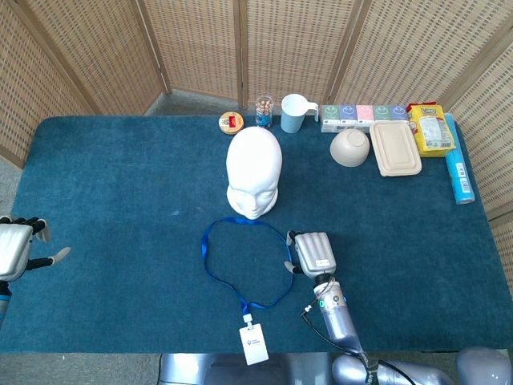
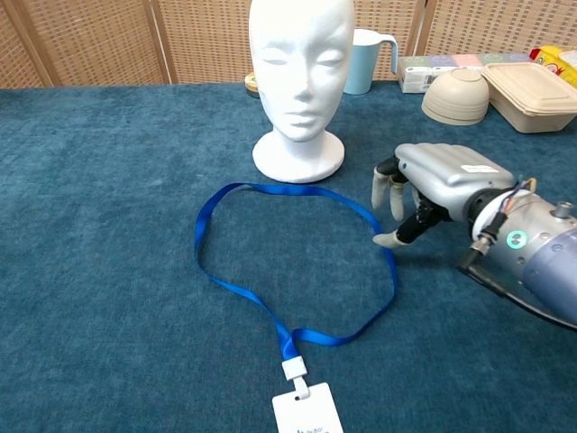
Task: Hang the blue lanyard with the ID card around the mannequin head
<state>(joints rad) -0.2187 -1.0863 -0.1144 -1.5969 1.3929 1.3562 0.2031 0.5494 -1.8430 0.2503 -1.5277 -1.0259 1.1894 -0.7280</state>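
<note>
The blue ribbon lanyard (image 2: 297, 262) lies looped on the blue carpeted table (image 1: 120, 184) before the white foam mannequin head (image 2: 300, 81), its white ID card (image 1: 254, 345) nearest the robot. The right hand (image 2: 424, 185), fingers spread, hovers at the loop's right edge, perhaps touching it. Only the head view shows the left hand (image 1: 20, 250), released and well apart.

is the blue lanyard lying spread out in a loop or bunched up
Spread out: the lanyard lies flat on the table as an open loop, card at its near end.
</note>
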